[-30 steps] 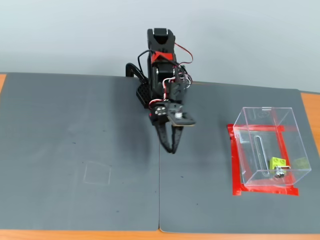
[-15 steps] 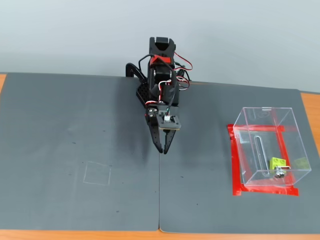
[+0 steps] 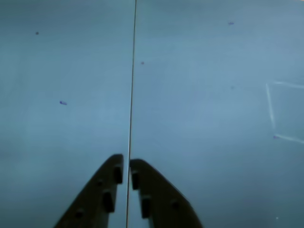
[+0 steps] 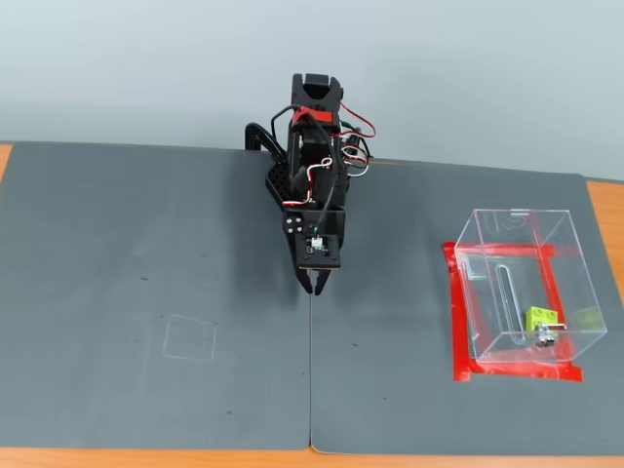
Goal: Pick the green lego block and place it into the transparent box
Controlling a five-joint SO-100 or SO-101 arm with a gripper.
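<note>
In the fixed view the green lego block [image 4: 539, 318] lies inside the transparent box [image 4: 507, 213], on its floor near the front wall, beside the small metal fitting [image 4: 547, 337]. The box stands at the right on a frame of red tape [image 4: 457, 314]. My gripper [image 4: 314, 285] hangs over the middle of the mat, well left of the box, and points down at the seam. In the wrist view the gripper [image 3: 126, 164] is shut and empty, with its tips nearly touching over the seam line. Neither the block nor the box shows in the wrist view.
Two dark grey mats meet at a seam [image 4: 311, 370] under the gripper. A faint white square outline [image 4: 190, 338] is drawn on the left mat; it also shows in the wrist view [image 3: 285, 111]. The orange table edge [image 4: 292, 458] runs along the front.
</note>
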